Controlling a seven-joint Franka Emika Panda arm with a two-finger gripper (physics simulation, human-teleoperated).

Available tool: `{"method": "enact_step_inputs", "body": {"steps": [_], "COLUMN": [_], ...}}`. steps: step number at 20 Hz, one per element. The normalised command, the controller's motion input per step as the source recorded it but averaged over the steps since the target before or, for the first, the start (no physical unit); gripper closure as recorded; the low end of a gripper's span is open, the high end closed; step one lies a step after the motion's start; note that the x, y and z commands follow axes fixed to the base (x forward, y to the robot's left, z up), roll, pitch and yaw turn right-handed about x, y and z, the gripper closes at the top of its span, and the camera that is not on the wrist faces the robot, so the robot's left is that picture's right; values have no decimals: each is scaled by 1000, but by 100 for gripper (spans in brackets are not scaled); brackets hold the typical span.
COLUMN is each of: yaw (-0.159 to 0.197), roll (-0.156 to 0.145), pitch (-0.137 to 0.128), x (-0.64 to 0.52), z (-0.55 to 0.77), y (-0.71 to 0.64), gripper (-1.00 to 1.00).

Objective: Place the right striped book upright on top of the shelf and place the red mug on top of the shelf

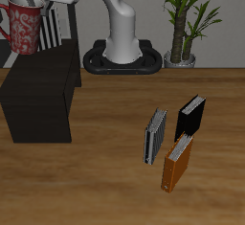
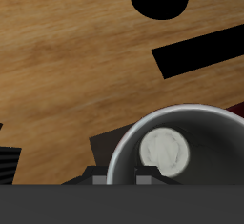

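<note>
The red mug [image 1: 23,29], speckled and light inside, is under my gripper [image 1: 31,6] at the back of the black shelf [image 1: 38,100]; whether its base touches the shelf top I cannot tell. The right striped book [image 1: 59,24] stands upright on the shelf top just behind the mug. In the wrist view I look down into the mug [image 2: 181,152]. My gripper [image 2: 122,177] has its fingers on either side of the mug's rim, open around it. A corner of the striped book [image 2: 7,163] shows at the view's edge.
Three books stand on the table nearer its front: a greyer striped book [image 1: 155,137], a black book [image 1: 191,116] and an orange-brown book [image 1: 177,162]. The robot base [image 1: 120,58] and a potted plant [image 1: 185,28] are at the back.
</note>
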Motion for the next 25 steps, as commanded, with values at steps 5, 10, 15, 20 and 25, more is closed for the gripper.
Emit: {"method": "enact_step_inputs", "body": {"steps": [5, 10, 15, 20, 25], "yaw": [11, -81, 19, -6, 10], "roll": [-23, -76, 9, -13, -29], "pitch": [59, 113, 18, 8, -22], "x": [113, 184, 0, -3, -13], "z": [-349, -316, -125, -14, 65], "y": [8, -243, 132, 52, 100], "gripper": [100, 100, -100, -100, -100]}}
